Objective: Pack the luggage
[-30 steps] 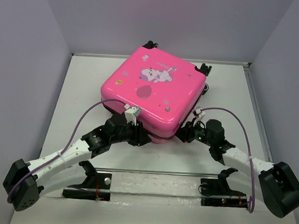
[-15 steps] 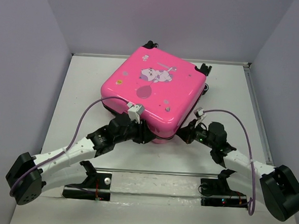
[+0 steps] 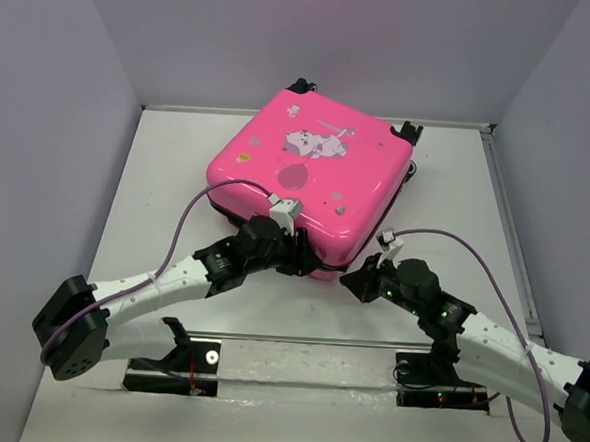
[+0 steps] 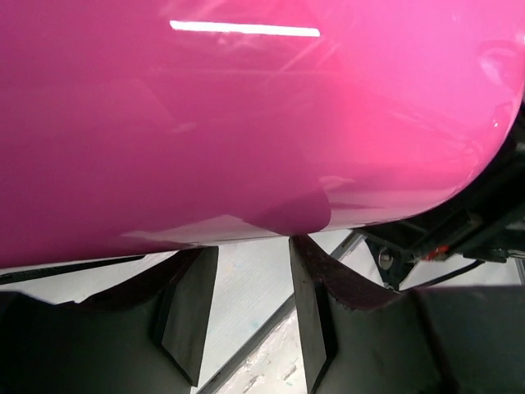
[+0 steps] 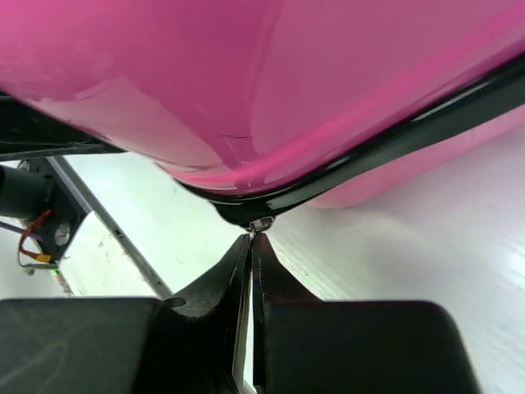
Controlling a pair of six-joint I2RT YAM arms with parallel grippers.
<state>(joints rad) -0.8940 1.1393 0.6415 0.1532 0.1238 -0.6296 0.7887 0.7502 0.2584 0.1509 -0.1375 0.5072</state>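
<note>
Left gripper (image 4: 252, 250) half hidden from above under the near edge of the pink luggage (image 3: 308, 177), jaws parted on nothing, right gripper (image 5: 252, 240) shut at the zipper trim (image 5: 394, 135), we cannot tell its hold, luggage on the table (image 3: 158, 173), slightly farther than before.

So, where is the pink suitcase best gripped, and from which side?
Grip the metal tab on the black zipper band at the near corner of the suitcase, coming low from the near side. The shell is smooth and rounded; only the tab sticks out.
</note>
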